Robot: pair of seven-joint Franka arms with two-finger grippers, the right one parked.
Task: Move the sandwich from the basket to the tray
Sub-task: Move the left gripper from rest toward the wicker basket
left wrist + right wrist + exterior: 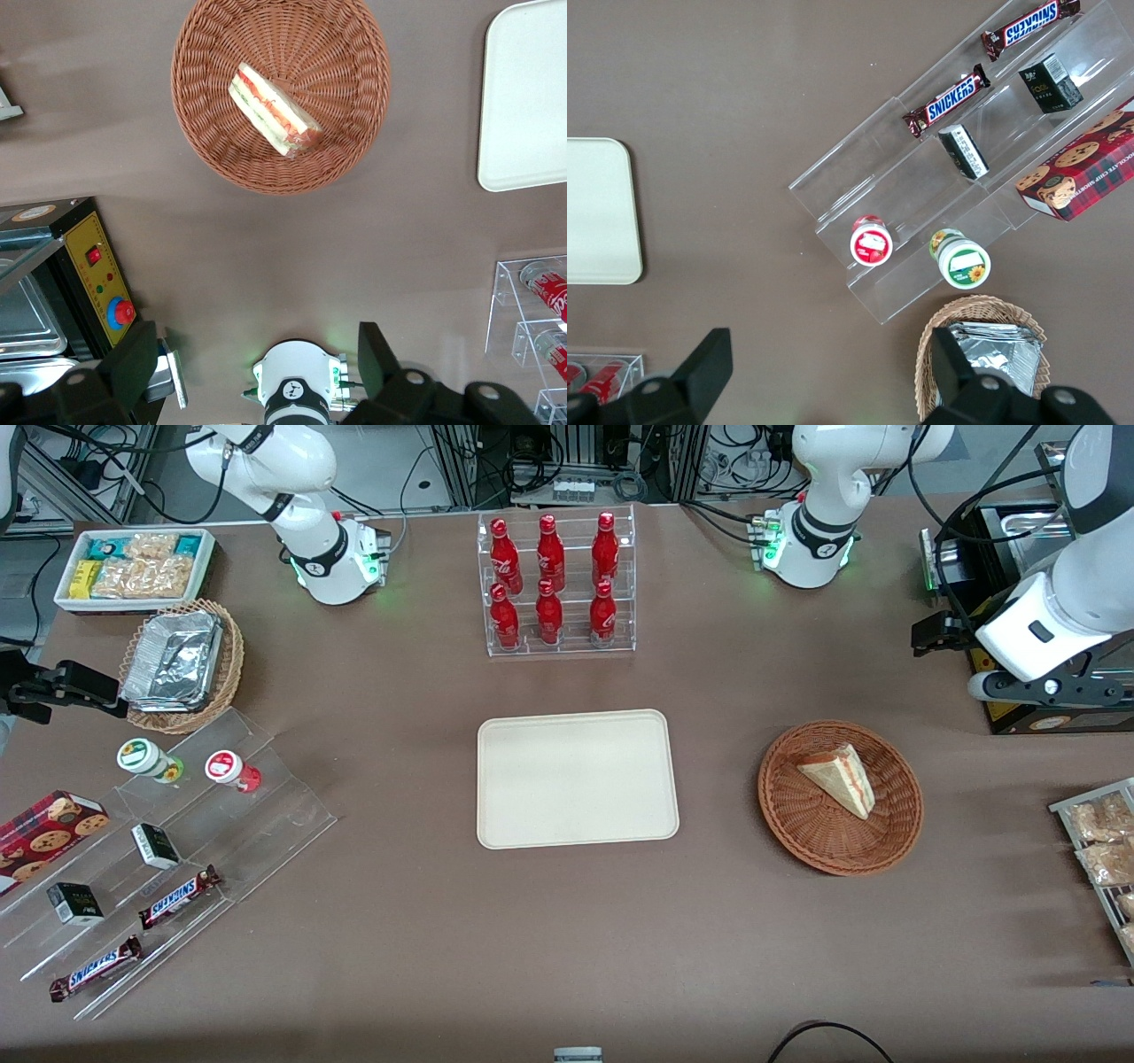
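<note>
The gripper [257,372] shows only two dark fingers [133,363], and their bases run off the picture's edge. The tray [523,97] is cut off too, so only one end shows. The red bottles [551,305] are perhaps half in view.

The scene is evenly and brightly lit from overhead. Only soft, faint shadows are cast on the brown desk [399,921]: a pale one beside the tray [578,778] and a diffuse one under the basket [840,797]. Glare is seen on the foil containers [173,660] and on the caps of the red bottles [551,580]. Green indicator light is spilled onto the desk at the arm bases. The hand [257,376], held high above the desk, is rendered dark and slightly soft at close range in the wrist view, its fingers spread; the sandwich [272,108] is shown sharply.
</note>
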